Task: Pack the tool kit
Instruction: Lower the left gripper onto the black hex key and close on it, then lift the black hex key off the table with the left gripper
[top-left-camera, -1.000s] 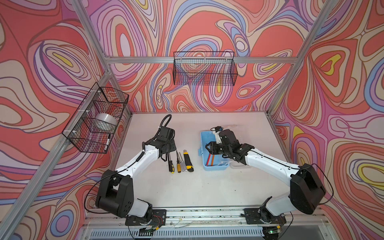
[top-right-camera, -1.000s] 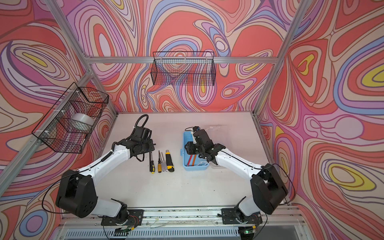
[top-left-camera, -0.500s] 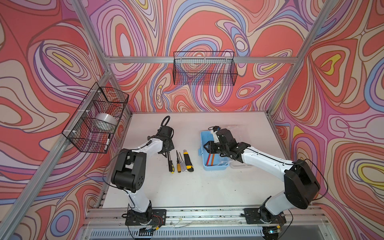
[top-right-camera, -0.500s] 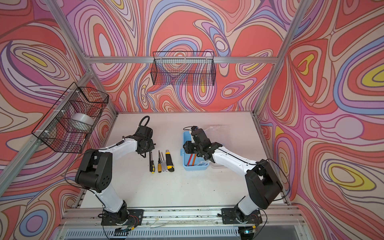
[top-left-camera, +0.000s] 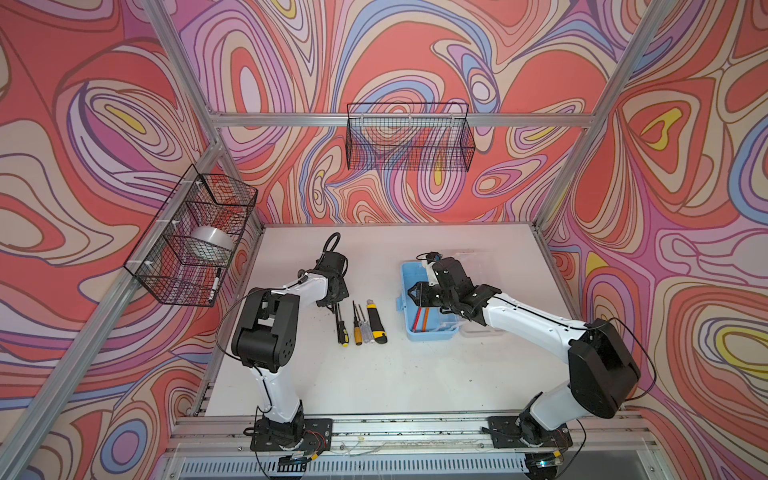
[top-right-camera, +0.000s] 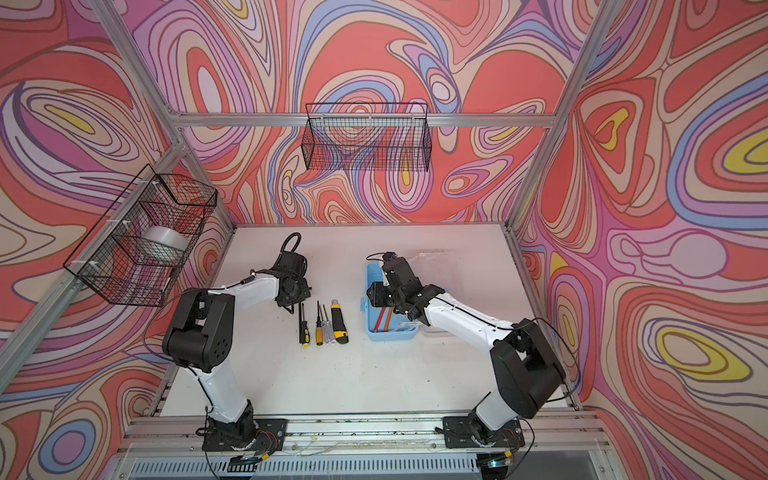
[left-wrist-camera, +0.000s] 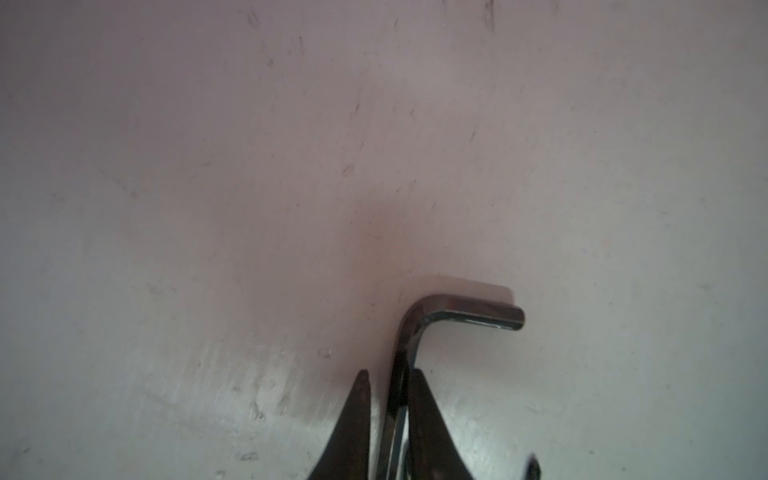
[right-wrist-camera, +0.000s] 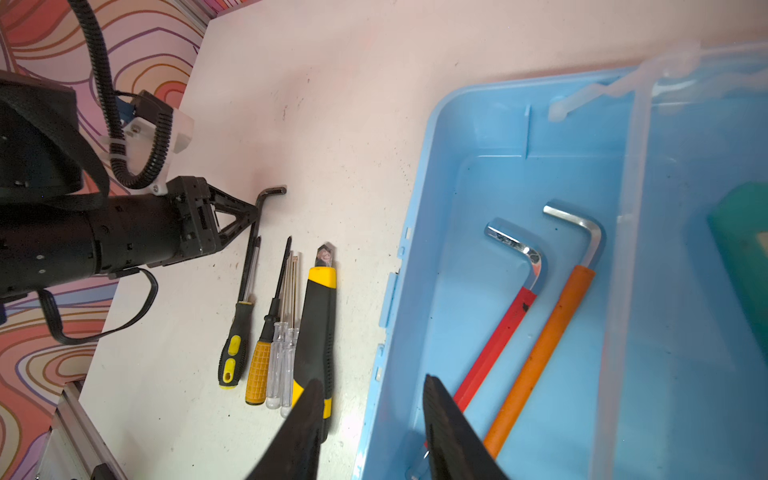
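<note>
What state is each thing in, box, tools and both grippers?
Tool box: open, clear lid flipped back.
Red hex key, orange hex key: lying in the box.
Screwdrivers, utility knife: lying on the table.
Left gripper: jaws around black hex key on table; grip unclear.
Right gripper: open, empty.

- Both top views reach me bright and even. The light is soft and comes from overhead, the colours are vivid and the white surface (top-left-camera: 374, 374) is evenly lit.
- Shadows there are faint and short.
- Wide-angle bend shows at the edges: the frame posts (top-left-camera: 621, 62) splay outward.
- The left wrist view is dimmer, pink-tinged and soft. The black hex key (left-wrist-camera: 457, 311) casts a pale shadow just beside it, and the left claw (left-wrist-camera: 390, 374) blurs into dark wedges.
- The right wrist view is crisp and well lit — the chrome hex keys (right-wrist-camera: 515, 245) glint in the blue box (right-wrist-camera: 478, 124), while the right claw (right-wrist-camera: 370, 379) is out of focus.
</note>
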